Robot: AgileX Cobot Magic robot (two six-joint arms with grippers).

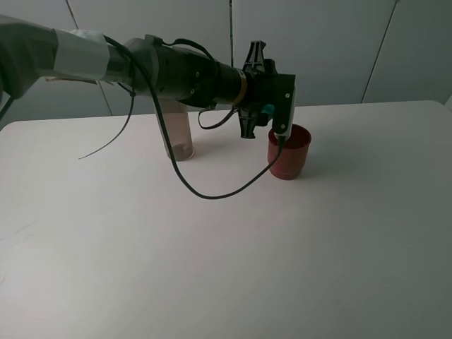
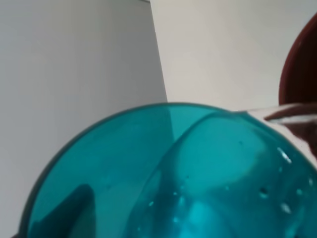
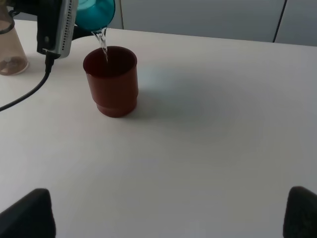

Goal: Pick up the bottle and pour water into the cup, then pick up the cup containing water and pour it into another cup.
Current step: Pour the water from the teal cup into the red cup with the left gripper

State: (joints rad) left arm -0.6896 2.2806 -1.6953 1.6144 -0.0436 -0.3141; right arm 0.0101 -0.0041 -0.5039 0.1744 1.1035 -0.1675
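Exterior high view: the left arm reaches across the white table [image 1: 226, 254] from the left side, its black left gripper [image 1: 263, 113] turned on its side above the opaque dark-red plastic cup with a stepped base [image 1: 289, 152], which stands upright on the table slightly right of the middle. Only a small patch of the translucent teal-blue plastic tumbler [image 1: 268, 109] shows between the gripper parts there; the jaws are closed on its sides and it is held tipped, clear of the table. From the right wrist view the teal tumbler [image 3: 95, 13] is tilted with its rim lowest just above the red cup [image 3: 111, 82], and a thin clear stream of water [image 3: 103, 43] falls from that rim into the red cup's open mouth. The left wrist view is filled by the tumbler's teal wall [image 2: 163, 178], with water inside and droplets on it, and the red cup's rim [image 2: 299, 69] at the edge. The tall clear grey-tinted plastic bottle [image 1: 176, 131] stands upright on the table behind the left arm, well apart from the red cup, its neck hidden by the arm. The right gripper [image 3: 168, 213] hangs above the bare table with its two dark fingertips [image 3: 27, 213] spread wide, holding nothing. A black cable [image 1: 212, 191] droops from the left arm toward the table.
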